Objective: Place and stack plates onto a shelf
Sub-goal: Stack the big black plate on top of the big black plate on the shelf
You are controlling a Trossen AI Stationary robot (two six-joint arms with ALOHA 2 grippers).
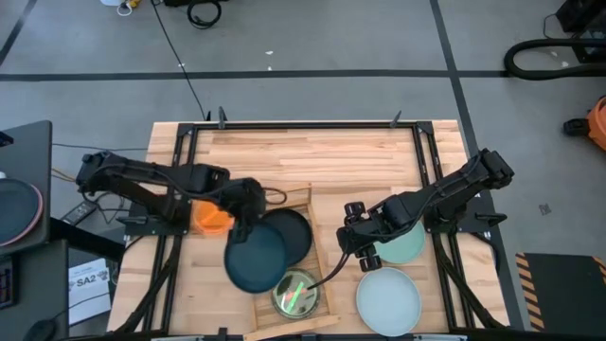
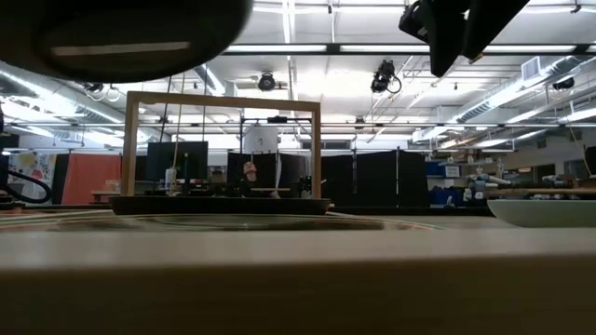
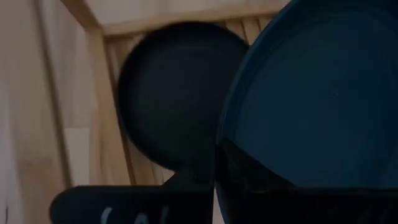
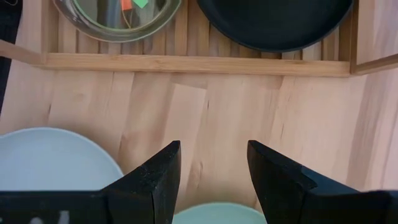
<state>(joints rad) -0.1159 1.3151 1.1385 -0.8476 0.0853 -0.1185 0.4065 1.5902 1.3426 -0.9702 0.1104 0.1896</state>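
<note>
- We read "SA2" on a paper label just off the worktop's left edge.
- Left pincer is clamped on the teal plate, held over the shelf's left rim, overlapping the black plate.
- Right pincer, fingers apart, hovers over bare wood between shelf and mint plate.
</note>
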